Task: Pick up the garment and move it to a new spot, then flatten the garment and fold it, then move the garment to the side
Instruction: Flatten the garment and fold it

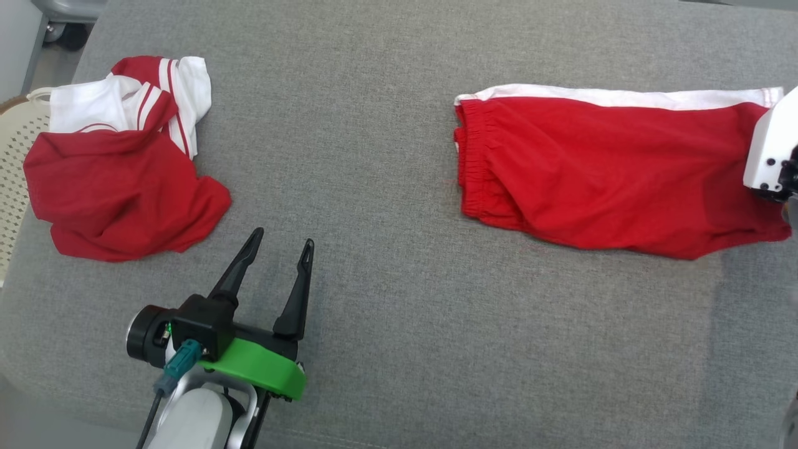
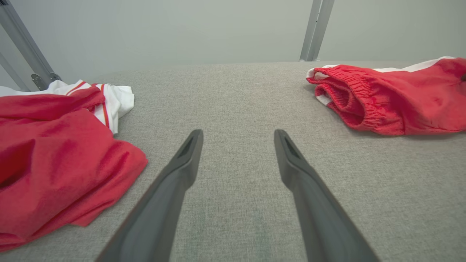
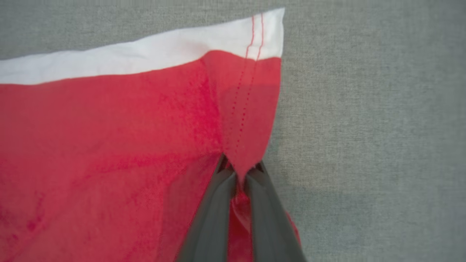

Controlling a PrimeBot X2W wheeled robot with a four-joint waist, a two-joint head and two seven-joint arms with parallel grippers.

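Note:
The garment (image 1: 611, 168) is a pair of red shorts with a white side stripe, lying folded in half lengthwise on the right of the grey padded surface (image 1: 386, 187). Its elastic waistband faces the middle. In the right wrist view my right gripper (image 3: 240, 171) is shut on the garment (image 3: 109, 145), pinching a fold of red cloth at the leg hem, just below the white stripe. The head view shows that arm's white wrist housing (image 1: 770, 149) over the garment's right end. My left gripper (image 1: 282, 239) stands open over bare surface at the lower left, with nothing between its fingers (image 2: 238, 133).
A crumpled red and white shirt (image 1: 118, 174) lies at the far left, close to the left gripper's left side (image 2: 54, 156). A cream perforated basket (image 1: 15, 156) sits past the surface's left edge. Bare grey surface lies between the two pieces of clothing.

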